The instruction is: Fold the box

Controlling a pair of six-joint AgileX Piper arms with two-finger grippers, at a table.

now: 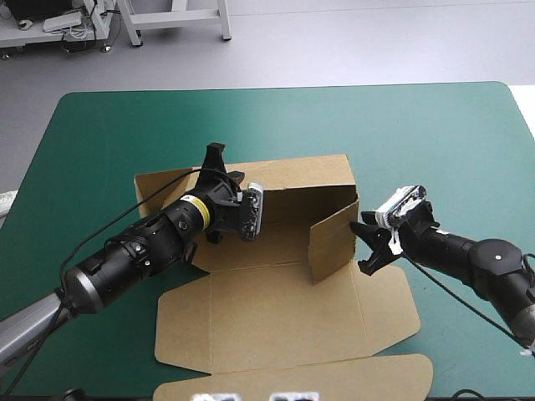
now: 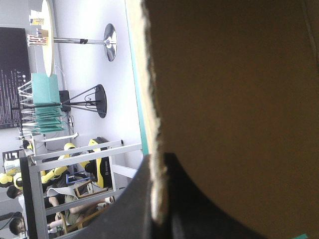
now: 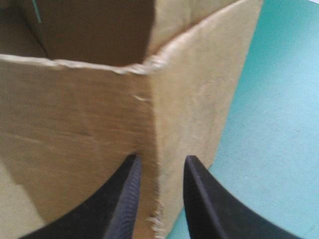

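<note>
**Partly raised box between two grippers**

The brown box (image 1: 276,322) sits at the middle of the table, on the teal-green cover (image 1: 435,142). Its floor panel and near flaps lie flat. The nearest flap, with rounded corners, reaches the table's near edge. The far wall (image 1: 301,177) stands upright. The right wall (image 1: 333,241) is also raised, and its near part is bent inward over the floor panel. Every face of the board that shows is plain brown. No print or label on it can be read.

The left gripper (image 1: 214,157) reaches in from the left and meets the top edge of the far wall toward that wall's left end. In the left wrist view its black fingers (image 2: 134,199) are all but closed, pinching the ragged cut edge of the sheet. The brown face of the board fills the right part of the view ahead of them.

The right gripper (image 1: 361,246) sits just outside the box's right side, at the level of the right wall. Its fingers stand apart with a narrow gap. In the right wrist view the wall's upright corner fold lies just ahead of that gap. Whether the fingertips touch the board cannot be told. Bare teal-green cover shows beside the wall's outer face.
</note>
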